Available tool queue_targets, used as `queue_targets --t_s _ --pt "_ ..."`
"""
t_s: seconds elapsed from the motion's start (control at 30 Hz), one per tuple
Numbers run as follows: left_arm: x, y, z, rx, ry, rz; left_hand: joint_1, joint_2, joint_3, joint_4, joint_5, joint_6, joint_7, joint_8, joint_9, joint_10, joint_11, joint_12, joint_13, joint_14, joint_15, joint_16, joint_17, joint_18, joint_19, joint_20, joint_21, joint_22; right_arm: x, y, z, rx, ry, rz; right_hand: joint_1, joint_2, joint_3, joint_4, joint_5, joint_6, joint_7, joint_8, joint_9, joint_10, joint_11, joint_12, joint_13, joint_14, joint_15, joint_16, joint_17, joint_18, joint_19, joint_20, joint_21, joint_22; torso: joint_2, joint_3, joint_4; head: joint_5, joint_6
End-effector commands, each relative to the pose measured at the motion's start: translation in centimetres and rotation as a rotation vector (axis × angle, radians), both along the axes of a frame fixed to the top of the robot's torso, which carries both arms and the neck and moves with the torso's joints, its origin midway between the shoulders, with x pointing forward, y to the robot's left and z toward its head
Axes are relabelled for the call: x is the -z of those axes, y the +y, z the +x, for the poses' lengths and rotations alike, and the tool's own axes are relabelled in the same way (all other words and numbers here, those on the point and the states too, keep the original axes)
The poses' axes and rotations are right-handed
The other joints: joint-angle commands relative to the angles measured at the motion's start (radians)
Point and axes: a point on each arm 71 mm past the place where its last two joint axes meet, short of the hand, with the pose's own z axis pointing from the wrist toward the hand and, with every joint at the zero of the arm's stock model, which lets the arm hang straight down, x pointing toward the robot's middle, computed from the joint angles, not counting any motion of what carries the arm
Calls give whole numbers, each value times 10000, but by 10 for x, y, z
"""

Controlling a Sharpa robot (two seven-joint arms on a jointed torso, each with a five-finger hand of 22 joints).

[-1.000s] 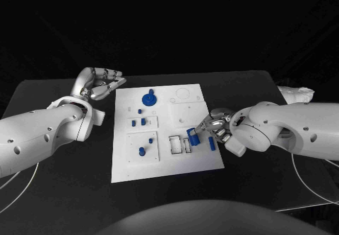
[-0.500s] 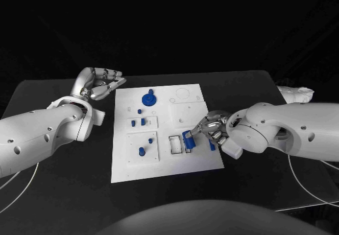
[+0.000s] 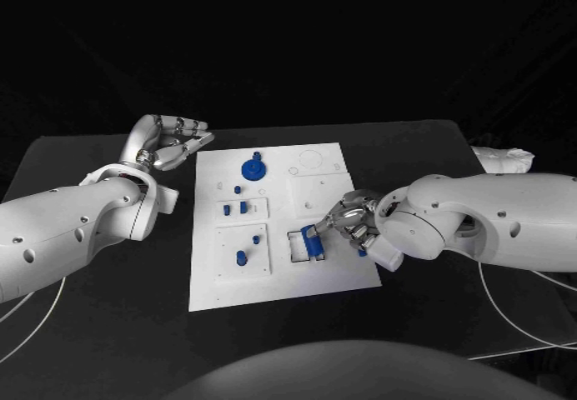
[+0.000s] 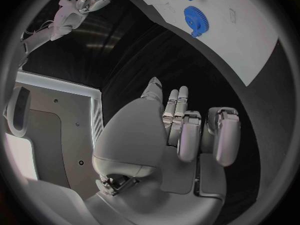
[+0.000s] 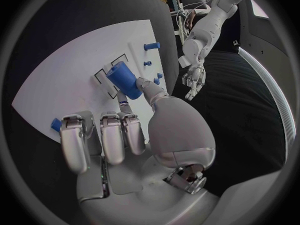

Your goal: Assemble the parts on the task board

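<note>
While right hand (image 5: 134,135) pinches small rigid blue plastic block (image 5: 124,80) over white task board (image 3: 271,283), left hand (image 3: 168,142) rests empty, fingers curled; block looks light, slippery, best held by flat sides.

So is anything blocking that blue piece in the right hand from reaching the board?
Nothing visible. The right hand holds the blue piece just over the outlined slots on the board, with no other part between them.

Blue part (image 3: 359,247) half behind right hand (image 3: 351,218)
</note>
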Motion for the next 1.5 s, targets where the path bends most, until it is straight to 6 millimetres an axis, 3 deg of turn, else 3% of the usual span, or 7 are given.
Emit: queue_targets --t_s 0.03,0.87,1.13,1.27,1.5 --pt "-1 -3 -1 208 -61 -20 -31 84 -42 3 62 47 -6 -29 -8 64 -29 14 2 1057 -15 26 2635 -74 1070 -15 24 2635 2 5 -1 -259 299 95 62 5 51 39 57 628 -591 31 7 1047 -33 28 2607 1059 -55 41 2628 -68 1065 -70 44 2633 14 4 5 6 0" --pt "-1 -2 -1 242 -137 77 -31 84 -42 3 62 47 -6 -29 -8 64 -29 14 2 1057 -15 26 2635 -74 1070 -15 24 2635 9 15 4 -396 555 22 -33 -6 20 105 -15 591 -576 -63 -49 1047 -30 28 2607 1059 -66 41 2628 -68 1065 -83 44 2633 3 -2 -7 47 0" --pt "-2 -2 -2 250 -136 75 -31 84 -42 3 62 47 -6 -29 -8 64 -29 14 2 1057 -15 26 2635 -74 1070 -15 24 2635 9 16 4 -454 602 17 -477 -238 -266 371 -217 367 -440 -349 -214 1047 78 28 2607 1059 6 41 2628 -68 1065 -47 44 2633 8 5 -1 59 0" --pt "-2 -2 -2 245 -136 76 -31 84 -42 3 62 47 -6 -29 -8 64 -29 14 2 1057 -15 26 2635 -74 1070 -15 24 2635 9 17 3 -526 643 20 -787 -414 -524 554 -549 203 -350 -509 -305 1047 158 28 2607 1059 75 41 2628 -68 1065 5 44 2633 5 4 -3 63 0" --pt "-1 -2 -2 255 -132 75 -31 84 -42 3 62 47 -6 -29 -8 64 -29 14 2 1057 -15 26 2635 -74 1070 -15 24 2635 9 17 3 -577 669 26 -922 -503 -680 638 -641 110 -308 -588 -352 1047 198 28 2607 1059 110 41 2628 -68 1065 41 44 2633 1 -3 -5 60 0"
